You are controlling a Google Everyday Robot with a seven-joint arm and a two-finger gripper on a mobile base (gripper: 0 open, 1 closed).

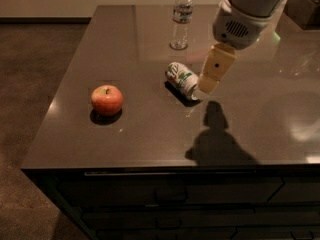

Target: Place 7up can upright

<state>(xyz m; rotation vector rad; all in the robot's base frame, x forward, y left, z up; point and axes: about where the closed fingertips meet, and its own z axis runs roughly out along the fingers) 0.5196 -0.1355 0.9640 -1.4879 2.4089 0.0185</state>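
The 7up can (181,79) is lying on its side near the middle of the worktop (125,49), a short silver-white metal cylinder with green markings, its shiny end facing 5 o'clock. The worktop is showing as a dark, smooth, glossy slab that is throwing back pale reflections. The end effector (206,86), a cream plastic piece under a rounded white wrist housing, is hanging just beside the can at its 3 o'clock, its tip down near the can's end; whether it is touching the can, and whether it is wide or narrow, I cannot tell. At the can's 12 o'clock a clear ribbed plastic water bottle (182,18) with a white cap is standing upright, well apart. At 9 o'clock a round red apple (106,99) is sitting alone. The writing on the can and the bottle's label is proving too blurred to read.
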